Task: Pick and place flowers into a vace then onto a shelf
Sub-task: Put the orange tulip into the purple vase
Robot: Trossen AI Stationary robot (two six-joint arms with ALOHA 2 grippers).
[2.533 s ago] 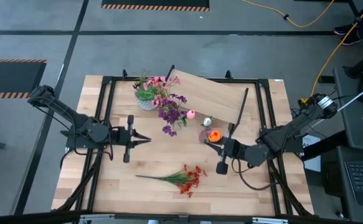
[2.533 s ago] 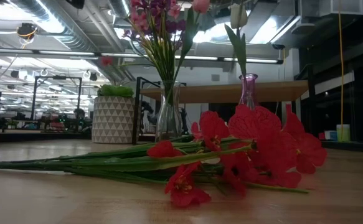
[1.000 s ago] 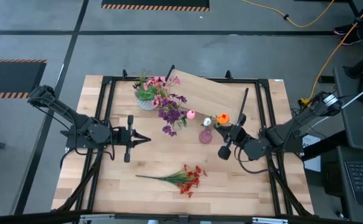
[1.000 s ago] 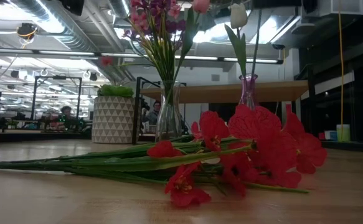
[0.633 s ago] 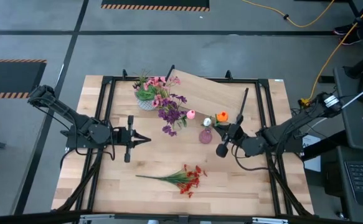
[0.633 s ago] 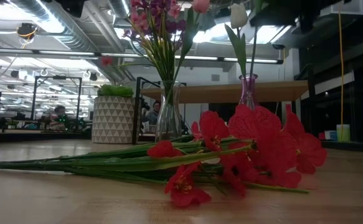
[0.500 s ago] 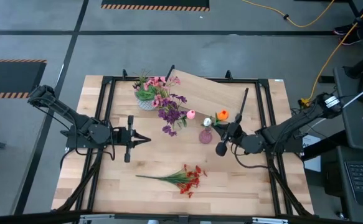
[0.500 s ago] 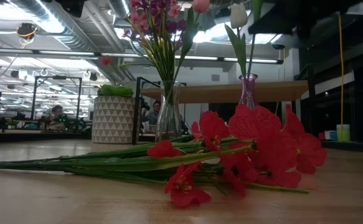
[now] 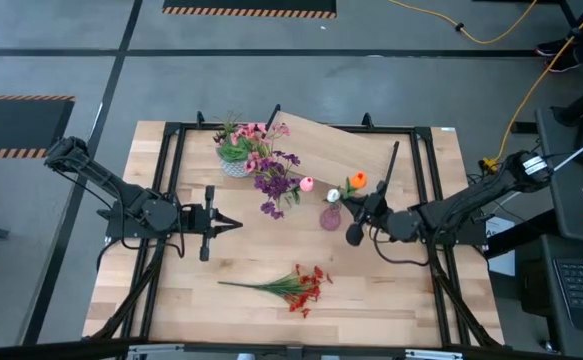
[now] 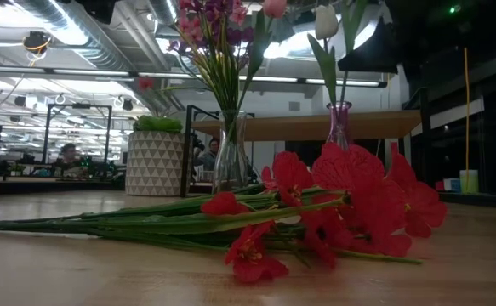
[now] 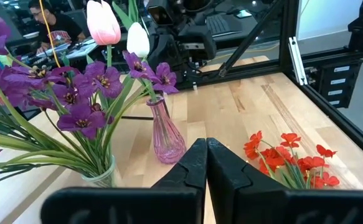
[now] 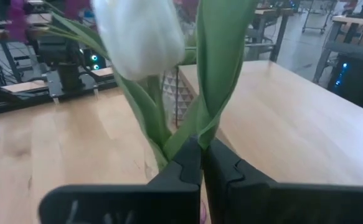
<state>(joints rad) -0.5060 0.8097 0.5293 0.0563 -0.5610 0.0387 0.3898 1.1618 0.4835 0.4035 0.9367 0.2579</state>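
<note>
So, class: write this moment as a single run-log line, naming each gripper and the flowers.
right gripper: shut on orange flower stem, beside pink vase | left gripper: shut, empty, waiting | red flowers: lying on table

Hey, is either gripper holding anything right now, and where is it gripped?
The right gripper is shut on the orange flower, pinching its green stem above the pink vase. The left gripper is shut and empty.
</note>
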